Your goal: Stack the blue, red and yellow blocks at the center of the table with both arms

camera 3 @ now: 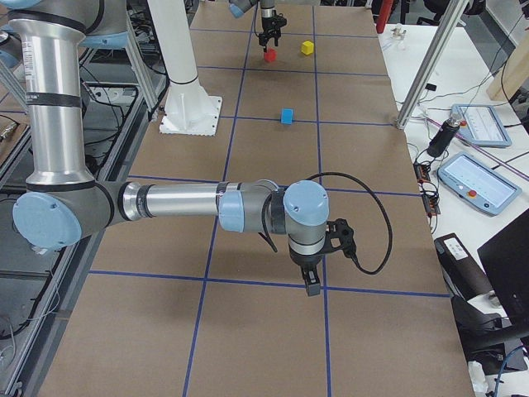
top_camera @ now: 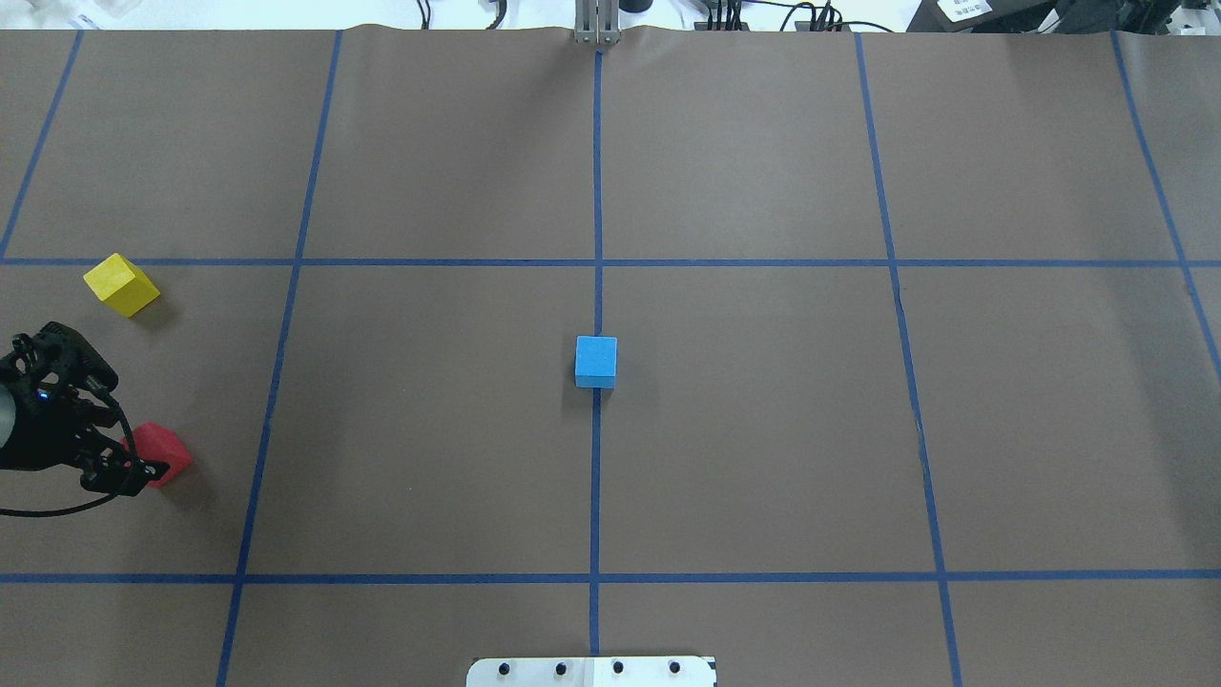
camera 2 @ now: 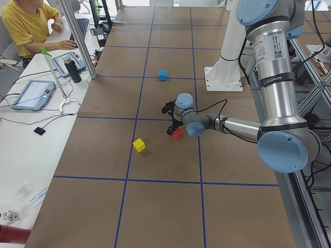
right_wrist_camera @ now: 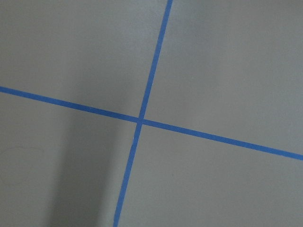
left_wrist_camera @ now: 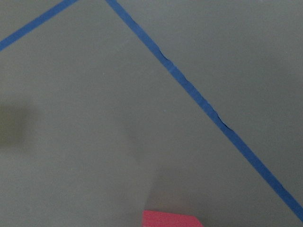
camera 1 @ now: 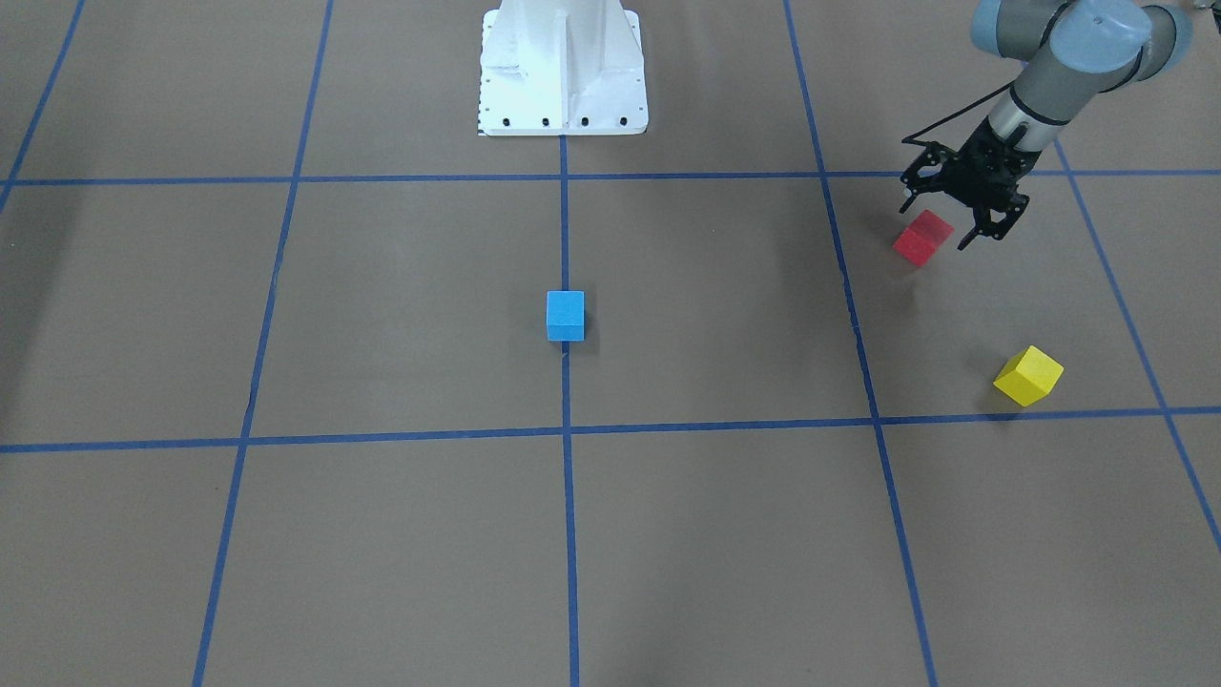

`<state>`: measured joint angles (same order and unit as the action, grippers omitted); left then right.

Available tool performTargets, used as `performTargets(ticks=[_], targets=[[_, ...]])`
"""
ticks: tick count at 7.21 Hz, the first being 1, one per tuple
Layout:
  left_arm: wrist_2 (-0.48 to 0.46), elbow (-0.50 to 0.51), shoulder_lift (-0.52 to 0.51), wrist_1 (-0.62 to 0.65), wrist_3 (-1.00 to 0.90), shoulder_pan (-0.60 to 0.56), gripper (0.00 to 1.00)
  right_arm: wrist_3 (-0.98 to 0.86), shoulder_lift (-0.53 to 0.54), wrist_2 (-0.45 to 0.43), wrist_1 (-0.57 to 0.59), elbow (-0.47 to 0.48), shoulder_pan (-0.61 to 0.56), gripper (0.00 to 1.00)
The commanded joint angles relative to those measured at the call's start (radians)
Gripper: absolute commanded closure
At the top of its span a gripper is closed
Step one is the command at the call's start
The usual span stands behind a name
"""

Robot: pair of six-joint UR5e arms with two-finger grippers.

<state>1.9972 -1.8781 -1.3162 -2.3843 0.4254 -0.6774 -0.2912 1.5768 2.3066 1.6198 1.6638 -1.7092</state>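
The blue block (top_camera: 596,361) sits on the centre line in the middle of the table. The red block (top_camera: 164,456) and the yellow block (top_camera: 121,284) lie apart at the table's left end. My left gripper (camera 1: 940,224) is open just over the red block (camera 1: 922,238), with one finger on each side and not gripping it. The left wrist view shows only the red block's edge (left_wrist_camera: 170,218) at the bottom. The yellow block (camera 1: 1028,375) lies free. My right gripper (camera 3: 312,285) shows only in the exterior right view, low over the table's right end; it is open.
The white robot base (camera 1: 563,72) stands at the table's near-robot edge. Blue tape lines (top_camera: 597,191) grid the brown table. A person and tablets are at a side desk (camera 2: 31,95) beyond the table's far edge.
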Motion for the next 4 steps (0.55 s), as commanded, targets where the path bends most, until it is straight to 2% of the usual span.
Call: performTargets(ticks=[1,2,3,4], targets=[[-0.023,0.01,0.002,0.001,0.001,0.047,0.21,-0.014,0.014,0.001,0.0,-0.002,-0.015,0.0],[-0.037,0.01,0.0,0.001,0.003,0.058,0.69,-0.014,0.017,-0.004,-0.001,-0.002,-0.015,0.0],[-0.04,0.007,-0.011,-0.001,0.003,0.058,1.0,-0.014,0.017,-0.007,-0.001,-0.002,-0.015,0.0],[-0.038,-0.004,-0.018,-0.001,0.004,0.055,1.0,-0.014,0.018,-0.006,-0.001,-0.009,-0.015,0.0]])
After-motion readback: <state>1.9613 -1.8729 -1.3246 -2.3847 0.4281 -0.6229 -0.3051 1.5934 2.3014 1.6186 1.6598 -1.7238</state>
